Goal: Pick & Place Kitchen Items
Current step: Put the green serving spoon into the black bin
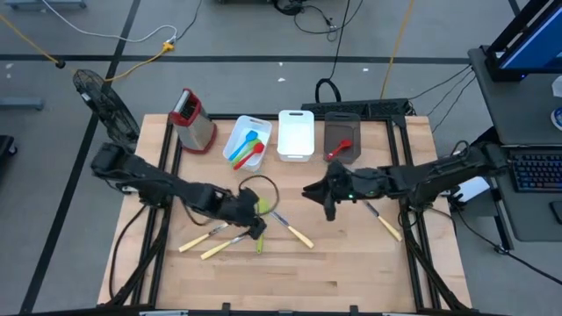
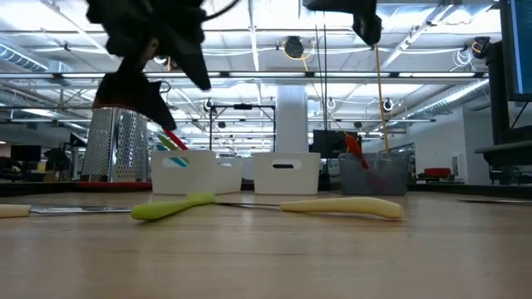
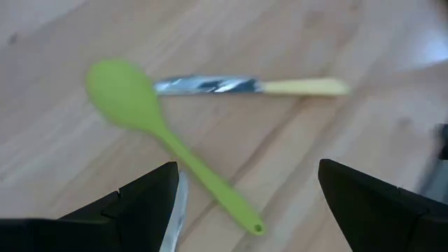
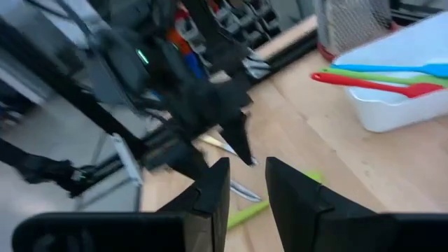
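While its fingers point(image 3: 150, 203) stand spread wide and hold nothing, the left gripper point(image 1: 255, 226) hovers just above the green spoon point(image 3: 157, 129), whose handle runs between those fingers; a yellow-handled knife point(image 3: 252, 85) lies just past the spoon's bowl. Two more knives point(image 1: 211, 241) lie just to that gripper's left. The right gripper point(image 1: 327, 204) hangs above the table with its fingers point(image 4: 210, 192) drawn close together, a narrow gap between them, nothing held. Beyond it, the dark bin point(image 1: 342, 132) holds a red utensil point(image 1: 339, 151), and another knife point(image 1: 386, 224) lies near its arm.
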